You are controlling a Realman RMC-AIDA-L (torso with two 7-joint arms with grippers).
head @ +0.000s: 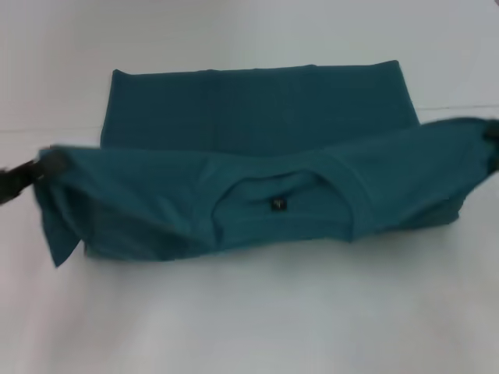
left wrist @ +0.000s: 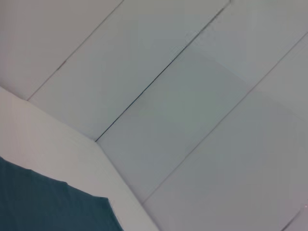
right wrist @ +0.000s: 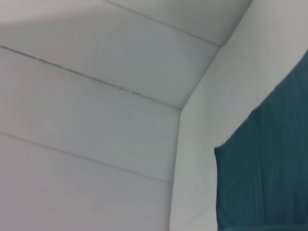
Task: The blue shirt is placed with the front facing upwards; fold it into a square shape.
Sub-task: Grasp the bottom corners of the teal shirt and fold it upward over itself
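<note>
The blue shirt [head: 257,148] lies on the white table [head: 249,327], its far part flat. Its near part, with the round collar and small dark neck label [head: 277,204], is lifted and stretched between both grippers. My left gripper [head: 31,175] is shut on the shirt's left end at the picture's left edge. My right gripper [head: 491,136] is shut on the right end at the right edge. The "FREE!" print is hidden. A corner of the shirt shows in the left wrist view [left wrist: 43,207] and a larger piece in the right wrist view [right wrist: 269,168].
The white table top runs around the shirt on all sides. Both wrist views show the table's edge [left wrist: 72,139] [right wrist: 197,144], with grey wall panels beyond it.
</note>
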